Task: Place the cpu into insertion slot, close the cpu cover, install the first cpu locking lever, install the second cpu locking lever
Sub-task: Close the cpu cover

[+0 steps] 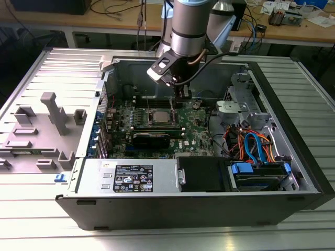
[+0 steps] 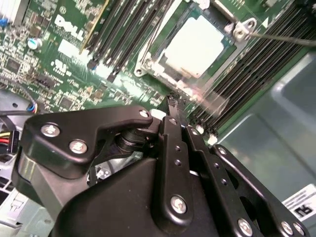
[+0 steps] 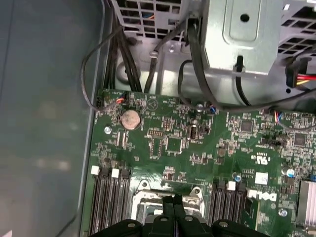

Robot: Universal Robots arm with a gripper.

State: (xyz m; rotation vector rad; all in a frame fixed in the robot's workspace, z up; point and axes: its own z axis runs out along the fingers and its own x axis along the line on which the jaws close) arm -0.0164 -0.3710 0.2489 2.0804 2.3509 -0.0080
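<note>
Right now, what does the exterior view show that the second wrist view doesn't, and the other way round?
Exterior view: the whole open computer case, its labelled silver box, orange and blue cables. Second wrist view: screws on the body of the gripper, a thin metal lever beside the cpu socket. Both: gripper, cpu, green board, black memory slots.

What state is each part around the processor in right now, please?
Chip: seated, metal top up.
Cover: open, standing up beside the chip.
Lever: thin rod by the socket's corner; latched or not, unclear.
Gripper: shut, empty, tips close beside the cover.
Case: side open.
</note>
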